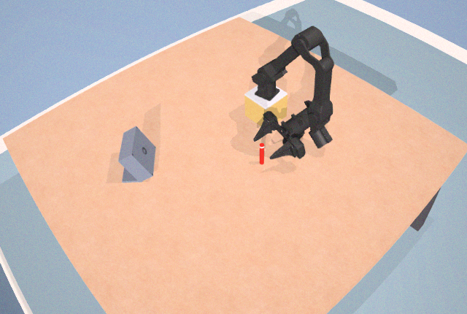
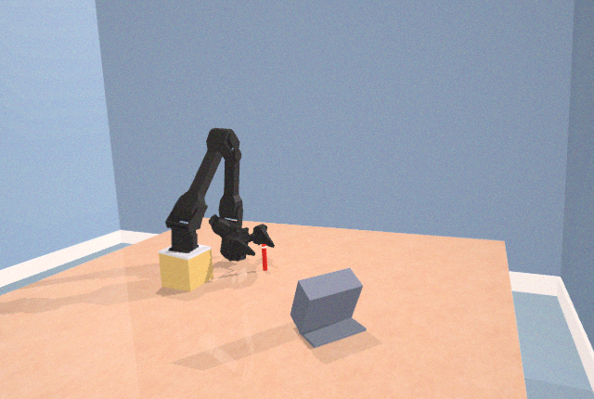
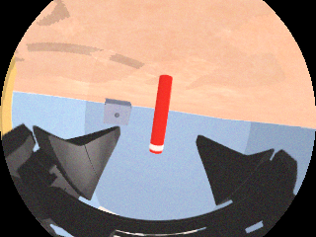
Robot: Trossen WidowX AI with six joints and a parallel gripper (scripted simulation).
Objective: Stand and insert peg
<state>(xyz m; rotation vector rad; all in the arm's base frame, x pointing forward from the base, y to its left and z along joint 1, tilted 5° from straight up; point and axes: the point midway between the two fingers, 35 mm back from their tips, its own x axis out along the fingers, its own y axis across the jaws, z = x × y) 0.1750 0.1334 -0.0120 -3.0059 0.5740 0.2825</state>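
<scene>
The red peg (image 1: 261,155) (image 2: 264,259) (image 3: 162,111) stands upright on the table, its white-banded end up and its plain end down. My gripper (image 1: 263,149) (image 2: 264,250) (image 3: 158,133) is wide open, its fingers apart on either side of the peg's upper end and touching nothing. The peg is free between and just in front of the fingertips. The grey sloped panel (image 1: 130,155) (image 2: 329,305) (image 3: 111,118) stands apart from the peg. Its one hole (image 1: 144,150) (image 3: 117,115) shows in the top view and the wrist view; in the exterior view the face with the hole is hidden.
The arm's base sits on a yellow block (image 1: 256,109) (image 2: 185,271) with a white top. The panel has a flat foot (image 2: 335,332) on the table (image 1: 226,227) (image 2: 432,313). The arm's forearm and wrist hang low beside the block.
</scene>
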